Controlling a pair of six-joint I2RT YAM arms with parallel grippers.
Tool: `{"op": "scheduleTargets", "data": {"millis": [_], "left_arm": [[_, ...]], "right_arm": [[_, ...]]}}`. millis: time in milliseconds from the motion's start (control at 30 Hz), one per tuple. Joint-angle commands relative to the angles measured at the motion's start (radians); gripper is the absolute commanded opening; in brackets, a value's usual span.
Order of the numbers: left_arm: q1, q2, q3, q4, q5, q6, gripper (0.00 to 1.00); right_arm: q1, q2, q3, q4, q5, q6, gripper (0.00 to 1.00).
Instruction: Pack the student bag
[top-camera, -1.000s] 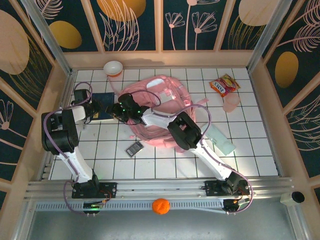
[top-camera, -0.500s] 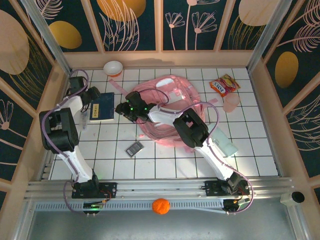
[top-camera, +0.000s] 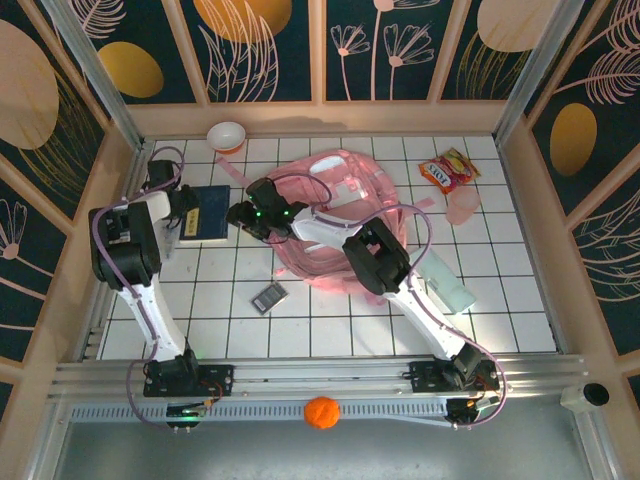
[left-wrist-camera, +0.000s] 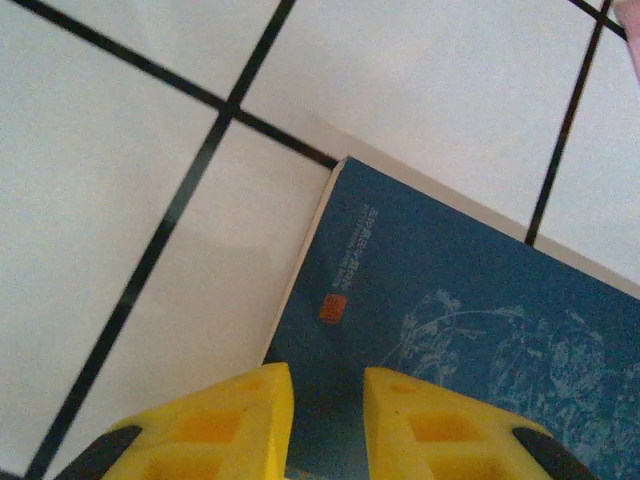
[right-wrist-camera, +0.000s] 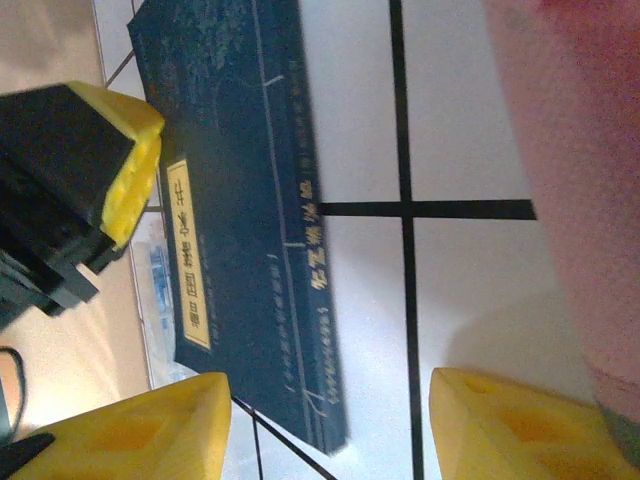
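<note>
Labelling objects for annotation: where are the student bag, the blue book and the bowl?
student bag (top-camera: 370, 190), top view, pink upper panel.
blue book (top-camera: 205, 214), top view, cover centre.
bowl (top-camera: 227, 135), top view, inside.

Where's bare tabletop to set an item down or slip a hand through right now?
Free: the near tiles in front of the small dark device; the near-right corner beyond the pale green case. Crowded: between blue book and student bag, where the right gripper sits.
</note>
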Motion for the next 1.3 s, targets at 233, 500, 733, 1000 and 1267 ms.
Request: {"op": "scheduleTargets", "data": {"millis": [233, 500, 733, 1000, 1267], "left_arm": [[-0.010, -0.118, -0.298, -0.007, 0.102, -0.043, 0.23], [-0.028, -0.126, -0.324, 0.001, 0.121, -0.068, 0.22], [-0.049, -0.135, -0.353, 0.031, 0.140, -0.104, 0.22], [-0.053, -0.159, -0.371, 0.059, 0.170, -0.133, 0.22], [-0.076, -0.228, -0.410, 0.059, 0.165, -0.155, 0.27]], "right_arm": [[0.014, 0.102, 0.100, -0.171, -0.058, 0.040, 0.56], [0.010, 0.119, 0.080, 0.008, -0.245, 0.040, 0.47], [-0.014, -0.021, -0.112, 0.425, -0.371, 0.110, 0.37], [-0.012, -0.015, -0.157, 0.408, -0.343, 0.141, 0.42], [-0.009, -0.080, -0.214, 0.203, -0.223, 0.073, 0.44]]}}
